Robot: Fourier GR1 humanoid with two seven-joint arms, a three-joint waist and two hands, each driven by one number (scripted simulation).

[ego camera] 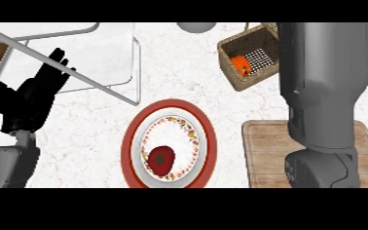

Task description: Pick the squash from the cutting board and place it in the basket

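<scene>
Squash (244, 66) lying inside the wicker basket (231, 64) near the bench's far right edge, right forearm reaching over the cutting board (267, 146) — its fingers hidden, cannot tell; left hand (45, 80) resting, fingers straight, well apart from the squash.

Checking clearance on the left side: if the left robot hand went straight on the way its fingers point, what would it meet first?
Probably the clear glass tray. The left robot hand points up and to the right, straight fingers already near the tray's grey metal rail. Heights are unclear, so it might pass above.
</scene>
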